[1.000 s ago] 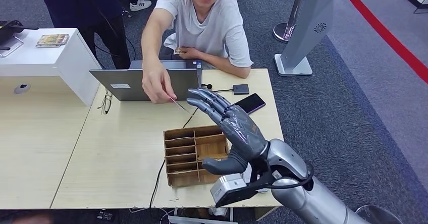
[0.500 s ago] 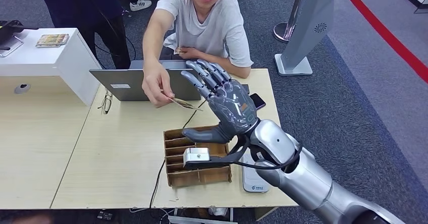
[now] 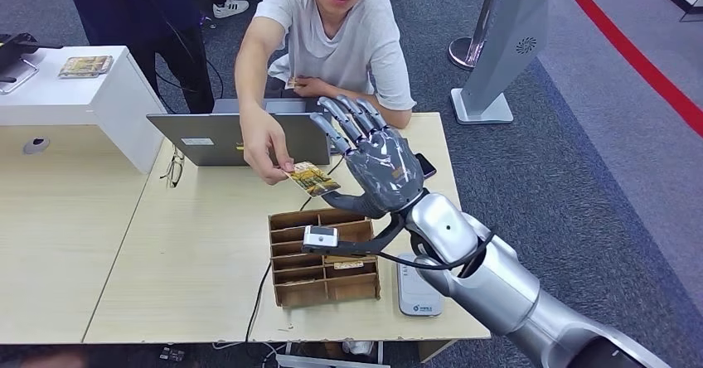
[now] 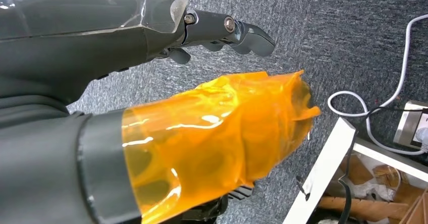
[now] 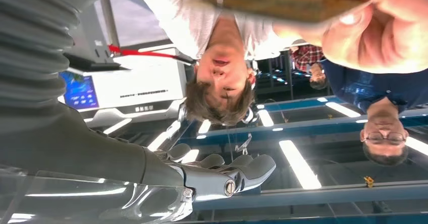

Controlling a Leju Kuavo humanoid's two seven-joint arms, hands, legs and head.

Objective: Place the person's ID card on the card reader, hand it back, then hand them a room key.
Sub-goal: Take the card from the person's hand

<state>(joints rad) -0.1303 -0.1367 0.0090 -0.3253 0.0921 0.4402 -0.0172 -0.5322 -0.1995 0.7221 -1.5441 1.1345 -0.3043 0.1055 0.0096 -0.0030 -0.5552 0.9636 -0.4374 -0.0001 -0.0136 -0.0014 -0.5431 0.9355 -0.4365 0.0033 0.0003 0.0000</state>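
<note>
Grey right hand point(image 3: 377, 169) — fingers point(image 3: 346, 119) spread, empty | ID card point(image 3: 312, 179) at thumb — person's hand point(image 3: 265, 146) holds it

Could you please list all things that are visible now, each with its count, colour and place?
card: one, yellowish, pinched in the person's hand beside the right hand's thumb.
laptop: one, grey, far side of the table.
organiser box: one, brown, near table edge.
card reader: one, white, right of the box.
phone: one, dark, behind the right hand.
glasses: one pair, left of the laptop.
cabinet: one, white, far left.
right hand: open, raised over the table.
left hand: orange-covered thumb, above grey carpet.
</note>
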